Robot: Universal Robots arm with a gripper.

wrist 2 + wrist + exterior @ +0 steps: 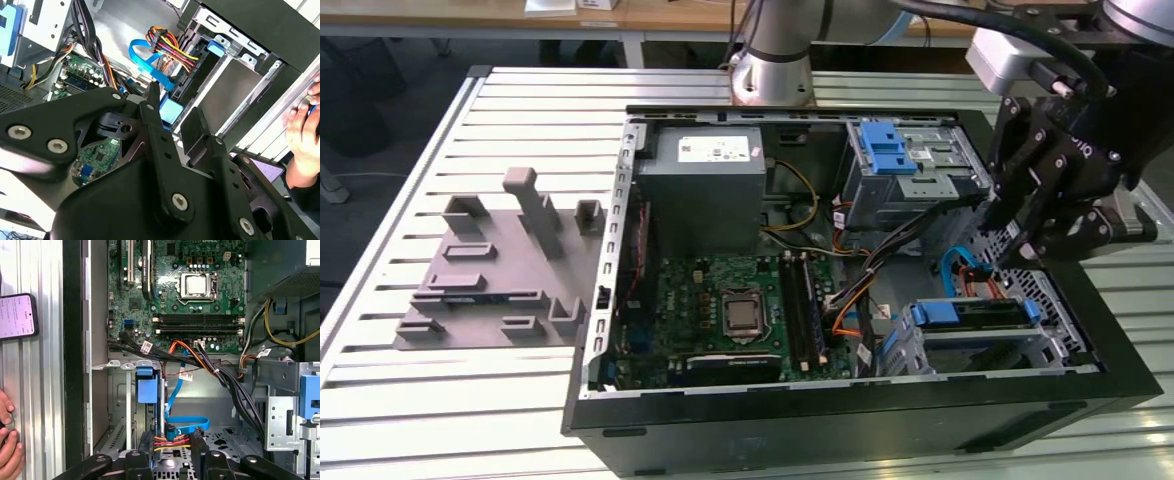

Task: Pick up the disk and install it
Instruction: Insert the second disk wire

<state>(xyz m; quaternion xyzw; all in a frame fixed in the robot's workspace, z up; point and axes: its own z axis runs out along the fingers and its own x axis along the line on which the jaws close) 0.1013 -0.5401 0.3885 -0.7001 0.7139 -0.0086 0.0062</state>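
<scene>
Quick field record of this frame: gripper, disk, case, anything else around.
gripper: over the open computer case, at the exterior view's right, holding nothing
disk: seated on edge in the lower bay, blue bracket showing
case: lying open on the slatted table, motherboard exposed
cables: blue ribbon and red-yellow bundle beside the disk
other: grey fixture on the table; a hand and a phone beside the case

We log arm (771, 45) w/ silver-grey tube links, black gripper (1041, 215) of angular linkage plates, silver screw heads on fingers (160, 150), thick black cable looped over grey wrist block (1007, 55), small white markings on gripper side
</scene>
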